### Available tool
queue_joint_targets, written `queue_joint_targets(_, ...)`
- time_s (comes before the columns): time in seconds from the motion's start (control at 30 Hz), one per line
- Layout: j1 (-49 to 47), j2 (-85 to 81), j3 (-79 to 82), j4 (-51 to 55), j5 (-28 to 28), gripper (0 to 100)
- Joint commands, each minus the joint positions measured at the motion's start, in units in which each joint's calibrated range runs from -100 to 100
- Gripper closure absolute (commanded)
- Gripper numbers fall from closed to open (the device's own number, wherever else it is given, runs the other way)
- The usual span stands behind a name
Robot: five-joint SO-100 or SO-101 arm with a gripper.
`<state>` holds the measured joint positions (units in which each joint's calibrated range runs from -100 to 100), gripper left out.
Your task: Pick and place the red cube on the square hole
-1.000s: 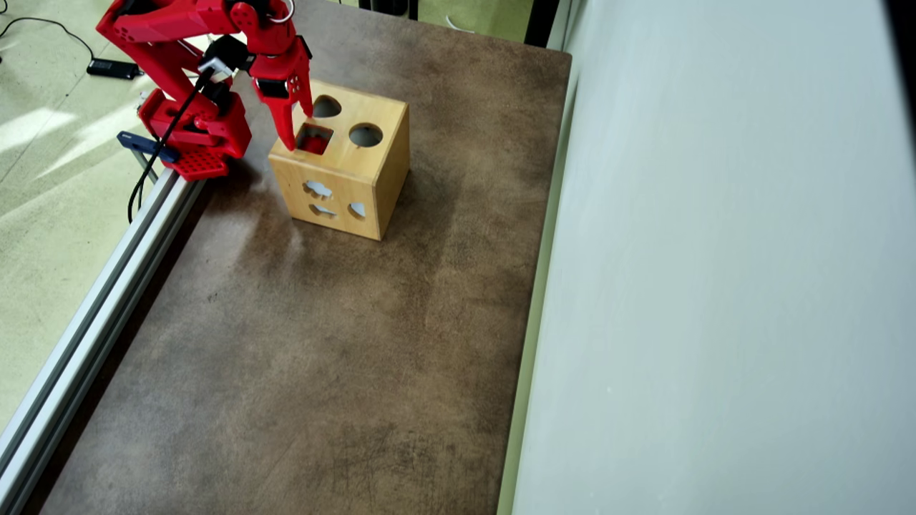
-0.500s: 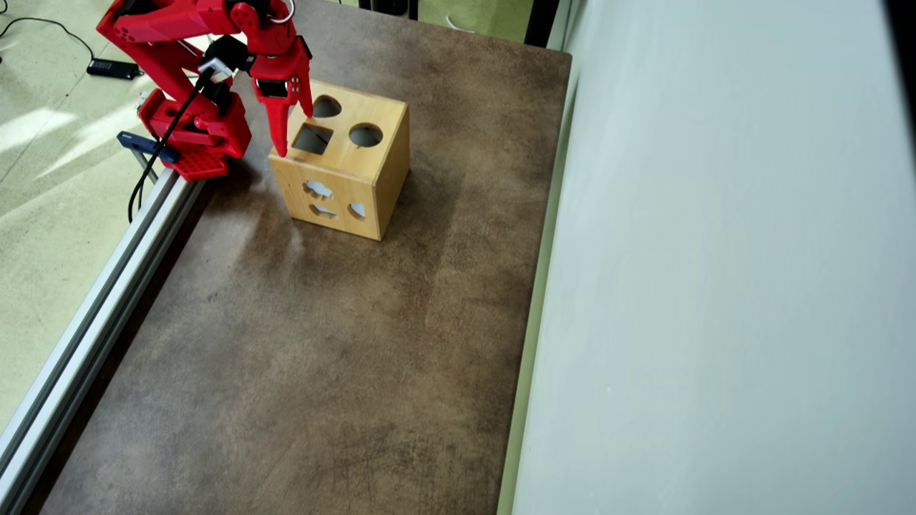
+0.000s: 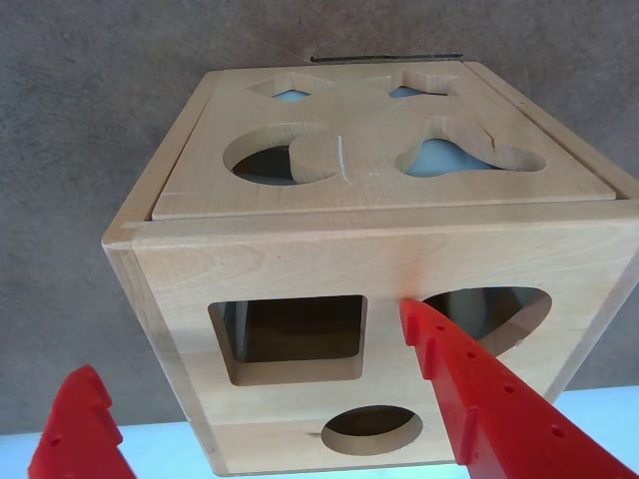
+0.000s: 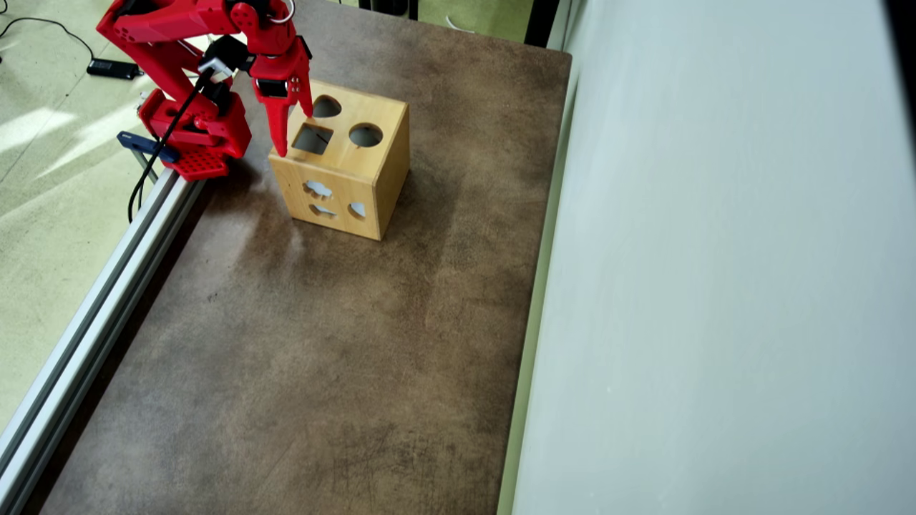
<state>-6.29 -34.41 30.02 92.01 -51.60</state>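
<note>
Above, gripper (image 4: 293, 132) spread (empty), square hole (image 4: 313, 139) unobstructed

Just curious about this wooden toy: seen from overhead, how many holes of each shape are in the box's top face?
Square hole: 1
Round hole: 1
Rounded heart-like hole: 1
Total: 3

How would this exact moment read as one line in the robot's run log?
gripper: open, empty, over box top | square hole: between the fingertips, dark inside | red cube: not visible | wooden box: upright on brown table
</note>
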Motion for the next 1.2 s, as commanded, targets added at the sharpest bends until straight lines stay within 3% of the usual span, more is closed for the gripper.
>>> queue_joint_targets(0.0, 0.2, -0.1, -0.2, 0.4, 0.0, 56)
queue_joint_targets(0.77, 0.4, -0.4, -1.1, 0.4, 0.1, 56)
queue_joint_targets(1.17, 0.4, -15.3, -1.1, 0.3, 0.1, 56)
